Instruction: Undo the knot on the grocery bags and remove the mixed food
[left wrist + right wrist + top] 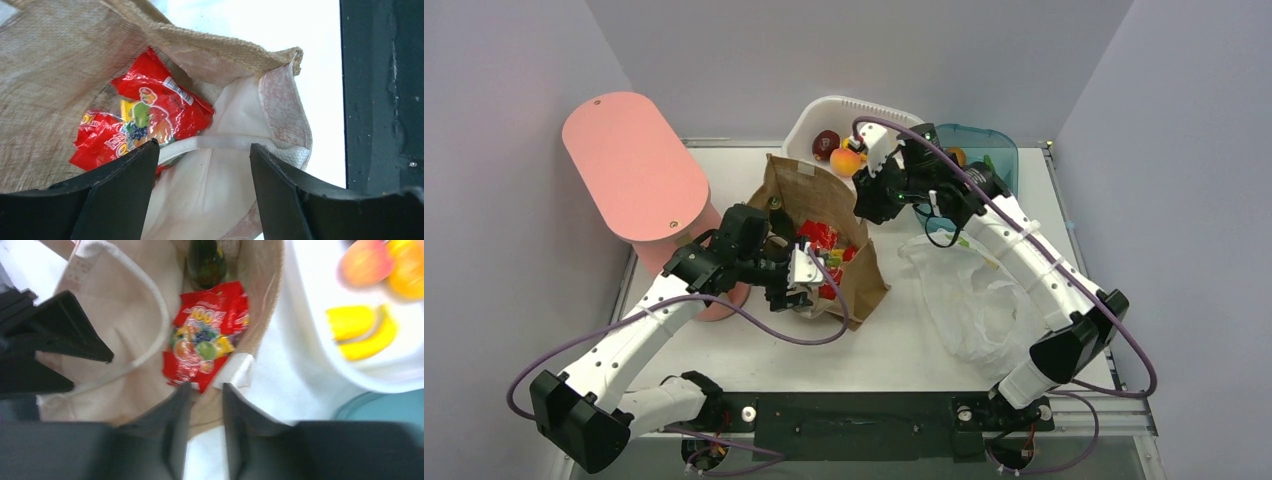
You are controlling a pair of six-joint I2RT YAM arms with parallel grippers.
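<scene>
Top external view — finds the grocery bag (969, 300) slack on the table (894, 345), just right of the brown bag (809, 185) and partly under the right arm (1024, 250). Reads as thin, crinkly, translucent white plastic, flattened and rumpled, folds catching the light. Cannot tell from here about knot or handles. Places the left gripper (809, 280) at the brown bag's near mouth, the right gripper (862, 210) at its far right rim. Shows neither gripper touching the grocery bag. Behind, picks out a white basket (809, 118) holding fruit, a teal tub (999, 145) beside it, a pink board (629, 165) at far left.

Left wrist view: shows both fingers (115, 195) spread wide, nothing held, hanging over the bag's mouth. Looks past them onto cream lining, a white strap (225, 141) crossing the gap, and red snack packets (155, 112) printed with fruit, lying against the woven wall.

Right wrist view, blurred: shows the fingers (175, 440) drawn narrow above the brown bag's rim — nothing gripped, as far as the blur allows. Catches the green bottle (206, 262) deep inside that bag, dark glass, just above the red packets. Finds the peach-coloured fruit (367, 262) in the white basket, round and pink-blushed, next to an orange-yellow fruit (407, 265) and above some yellow pieces (360, 330).
</scene>
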